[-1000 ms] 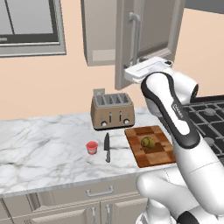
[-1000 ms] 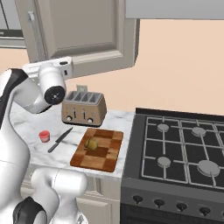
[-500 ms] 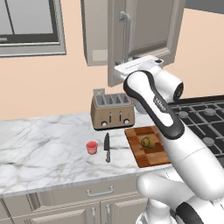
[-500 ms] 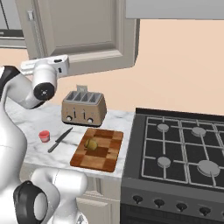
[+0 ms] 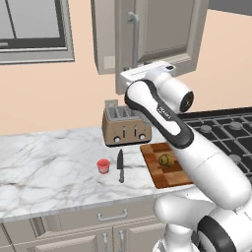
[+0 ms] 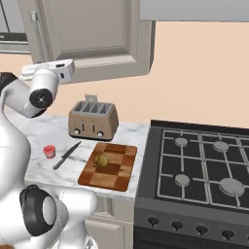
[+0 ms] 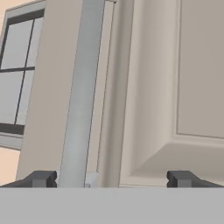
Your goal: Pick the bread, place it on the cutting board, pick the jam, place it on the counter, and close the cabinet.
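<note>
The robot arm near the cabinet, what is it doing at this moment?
The arm has its open hand raised up at the cabinet door, close to the thin metal handle, and holds nothing. The door hangs open. The bread already lies on the cutting board, and the jam stands on the counter beside a knife, in front of the toaster. Closing the cabinet seems to be what is left.

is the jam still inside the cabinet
No, the jam sits on the counter left of the knife.
</note>
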Robot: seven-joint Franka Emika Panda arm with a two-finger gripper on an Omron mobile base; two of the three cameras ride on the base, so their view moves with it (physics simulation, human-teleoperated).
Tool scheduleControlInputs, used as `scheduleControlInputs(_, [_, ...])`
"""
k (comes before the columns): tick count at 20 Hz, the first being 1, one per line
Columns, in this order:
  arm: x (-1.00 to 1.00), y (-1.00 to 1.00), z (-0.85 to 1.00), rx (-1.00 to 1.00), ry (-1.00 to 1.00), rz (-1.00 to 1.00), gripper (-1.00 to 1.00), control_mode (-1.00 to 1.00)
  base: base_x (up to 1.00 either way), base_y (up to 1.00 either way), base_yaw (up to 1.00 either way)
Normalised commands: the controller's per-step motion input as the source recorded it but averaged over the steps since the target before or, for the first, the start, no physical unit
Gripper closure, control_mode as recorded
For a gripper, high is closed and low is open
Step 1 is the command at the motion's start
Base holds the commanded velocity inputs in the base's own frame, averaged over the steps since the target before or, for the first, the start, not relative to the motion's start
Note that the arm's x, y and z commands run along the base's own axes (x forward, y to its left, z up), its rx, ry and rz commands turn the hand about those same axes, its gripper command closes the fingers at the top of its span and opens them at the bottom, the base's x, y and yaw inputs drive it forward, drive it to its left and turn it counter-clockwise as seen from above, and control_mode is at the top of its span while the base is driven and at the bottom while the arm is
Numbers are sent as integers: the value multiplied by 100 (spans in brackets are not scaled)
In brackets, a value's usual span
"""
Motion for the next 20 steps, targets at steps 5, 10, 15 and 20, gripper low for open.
scheduleControlInputs(5, [24, 17, 0, 0, 0, -8, -100, -100, 0, 0, 0])
scheduleControlInputs(10, [26, 17, 0, 0, 0, -7, -100, -100, 0, 0, 0])
scheduleControlInputs(15, [26, 16, 0, 0, 0, -8, -100, -100, 0, 0, 0])
scheduleControlInputs(20, [26, 16, 0, 0, 0, -8, -100, -100, 0, 0, 0])
